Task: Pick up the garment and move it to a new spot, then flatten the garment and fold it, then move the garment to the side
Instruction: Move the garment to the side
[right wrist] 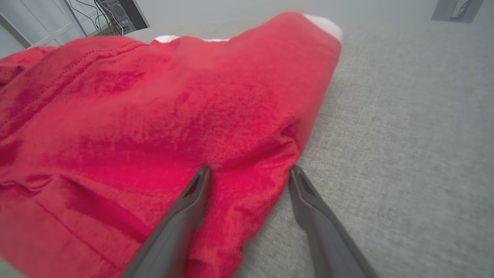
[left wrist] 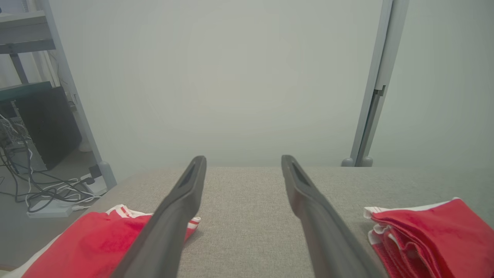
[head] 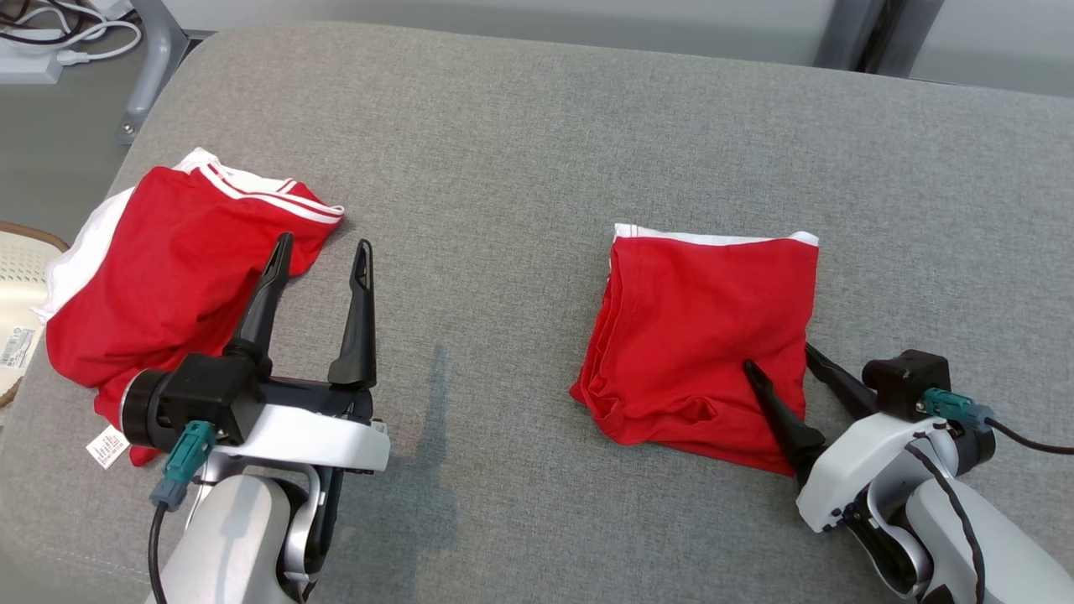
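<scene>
A red garment with a white hem [head: 705,335] lies folded into a rough square on the right of the grey table [head: 520,151]. My right gripper [head: 779,356] is open at its near right corner. In the right wrist view one finger [right wrist: 185,208] rests on the red cloth [right wrist: 154,116] and the other lies along the cloth's edge on the table, with the corner between them [right wrist: 249,170]. A second red garment with white stripes [head: 168,268] lies crumpled at the left. My left gripper [head: 323,243] hovers open beside its right edge, holding nothing [left wrist: 243,158].
The table's left edge drops off beside the crumpled garment, where a pale basket [head: 17,285] stands. Cables and a power strip [head: 59,42] lie on the floor by a metal leg [head: 155,67]. Bare grey cloth stretches between the two garments.
</scene>
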